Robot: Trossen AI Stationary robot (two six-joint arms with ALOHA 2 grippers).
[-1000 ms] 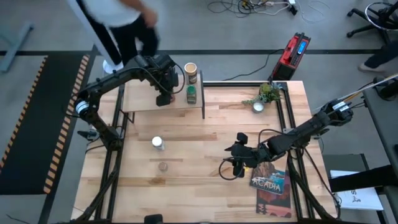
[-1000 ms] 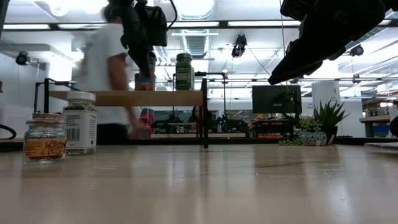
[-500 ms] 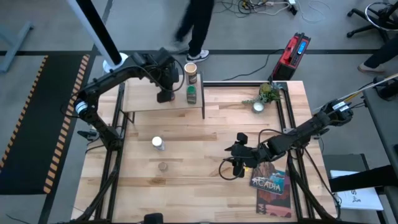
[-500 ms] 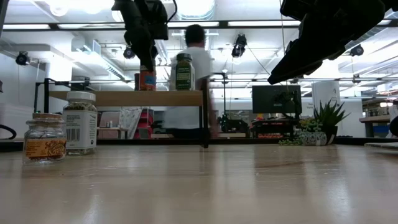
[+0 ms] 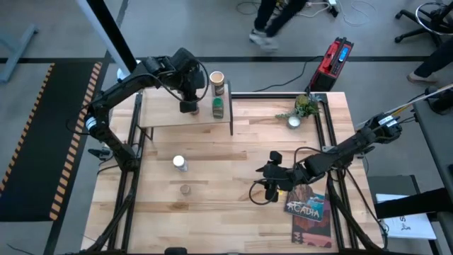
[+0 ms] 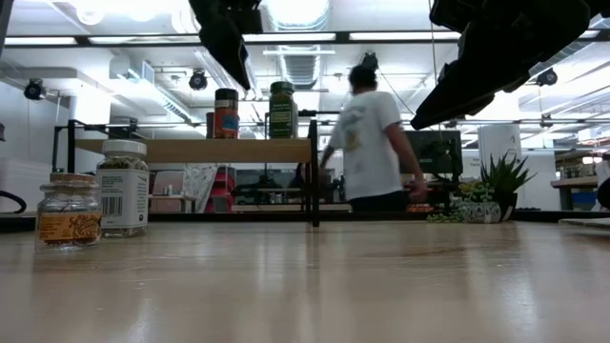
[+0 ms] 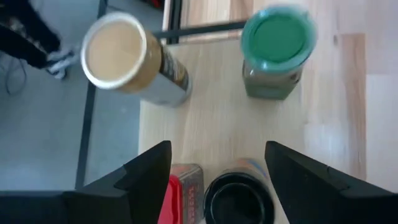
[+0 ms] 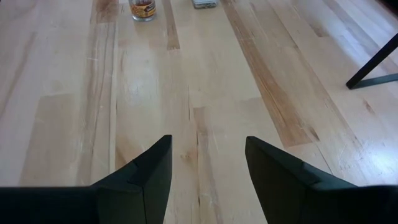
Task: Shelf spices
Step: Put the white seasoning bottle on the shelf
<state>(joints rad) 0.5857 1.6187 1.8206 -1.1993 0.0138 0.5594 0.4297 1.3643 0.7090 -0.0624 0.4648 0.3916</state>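
1. Shelf (image 5: pixel 166 117) stands at the far left of the worktop (image 5: pixel 233 170): light wood top on thin black legs.
2. Left end effector (image 5: pixel 188 106) hangs above the shelf, fingers spread and released, gripping nothing; in the left wrist view the fingers (image 7: pixel 146 171) flank the containers below without touching them.
3. Dark-capped brown jar (image 7: pixel 237 194) sits upright on the shelf directly under the left end effector, with the red square tin (image 7: pixel 181 190) just beside it, contact unclear.
4. Low view shows the dark-capped jar (image 6: pixel 226 112) free on the shelf top, left end effector (image 6: pixel 229 38) raised clear above it.
5. Green-lidded jar (image 5: pixel 218 107) stands upright on the shelf near its right end, apart from the brown jar.
6. Tan cylindrical canister (image 5: pixel 217 81) stands at the far right corner of the shelf, behind the green-lidded jar.
7. White-capped clear jar (image 5: pixel 180 163) is on the worktop, in front of the shelf, off the shelf.
8. One more small jar (image 5: pixel 185 189) sits on the worktop nearer the front edge, close to the white-capped one; low view shows it with orange contents (image 6: pixel 69 211).
9. Right end effector (image 5: pixel 267 185) hovers over the worktop right of centre, fingers (image 8: pixel 146 177) parted and empty, bare wood beneath.
10. "Acadia" book (image 5: pixel 306 207) lies at the right front of the worktop, partly under the right arm.
11. Small plant (image 5: pixel 303 108) sits at the far right corner.
12. Person (image 6: pixel 367 143) is seen in the room behind the worktop.
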